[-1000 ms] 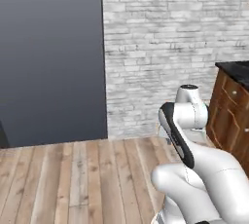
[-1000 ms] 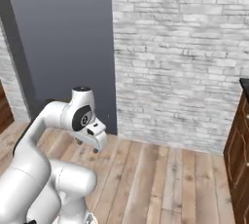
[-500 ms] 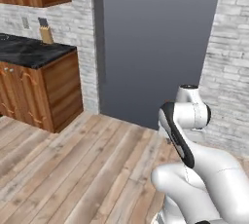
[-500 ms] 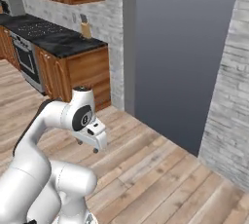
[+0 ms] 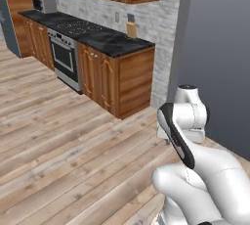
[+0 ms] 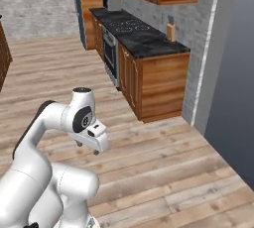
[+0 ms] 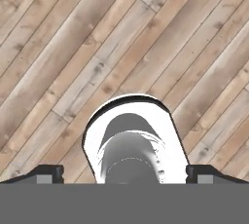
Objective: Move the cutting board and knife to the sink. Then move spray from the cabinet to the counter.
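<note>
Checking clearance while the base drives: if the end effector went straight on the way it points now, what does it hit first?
The end effector points down with its jaws open and empty. First contact would probably be the robot's own base, which lies in that line.

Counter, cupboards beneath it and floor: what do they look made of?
Counter: black polished stone, marble-like, with faint pale veining. Cupboards: warm brown wood with visible grain, slightly glossy. Floor: pale weathered wood planks with knots and seams, matte. All rendered, so only as they look.
</note>
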### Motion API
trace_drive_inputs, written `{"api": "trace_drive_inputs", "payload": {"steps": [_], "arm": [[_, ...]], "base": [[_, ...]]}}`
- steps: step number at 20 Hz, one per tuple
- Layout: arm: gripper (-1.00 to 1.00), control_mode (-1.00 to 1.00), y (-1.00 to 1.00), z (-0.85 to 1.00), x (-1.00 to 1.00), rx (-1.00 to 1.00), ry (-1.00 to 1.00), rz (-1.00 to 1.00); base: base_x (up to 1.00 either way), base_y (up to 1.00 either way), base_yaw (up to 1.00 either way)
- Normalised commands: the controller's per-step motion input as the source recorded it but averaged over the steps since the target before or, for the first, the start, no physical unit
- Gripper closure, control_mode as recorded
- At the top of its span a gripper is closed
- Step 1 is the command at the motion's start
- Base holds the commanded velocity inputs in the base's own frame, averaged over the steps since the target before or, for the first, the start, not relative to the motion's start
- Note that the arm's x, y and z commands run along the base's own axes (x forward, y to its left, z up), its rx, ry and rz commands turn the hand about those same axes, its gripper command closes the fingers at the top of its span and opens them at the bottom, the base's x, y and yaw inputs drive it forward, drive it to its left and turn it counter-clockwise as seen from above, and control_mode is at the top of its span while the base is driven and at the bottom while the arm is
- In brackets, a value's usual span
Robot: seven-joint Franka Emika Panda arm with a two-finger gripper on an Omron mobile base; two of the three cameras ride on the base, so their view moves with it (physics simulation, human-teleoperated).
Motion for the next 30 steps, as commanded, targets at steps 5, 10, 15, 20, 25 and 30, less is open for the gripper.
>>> {"api": "trace_drive_inputs", "payload": {"steps": [5,10,15,20,25,30], "arm": [[-1.0,1.0,0.0,0.0,0.0,0.0,0.0,0.0],[-1.0,1.0,0.0,0.0,0.0,0.0,0.0,0.0],[-1.0,1.0,0.0,0.0,0.0,0.0,0.0,0.0],[-1.0,1.0,0.0,0.0,0.0,0.0,0.0,0.0],[-1.0,1.0,0.0,0.0,0.0,0.0,0.0,0.0],[-1.0,1.0,0.0,0.0,0.0,0.0,0.0,0.0]], "base": [[0.53,0.0,0.34],[0.69,0.01,0.17],[0.79,0.0,0.13],[0.77,0.02,0.15],[0.76,0.03,0.18],[0.79,0.08,0.16]]}}
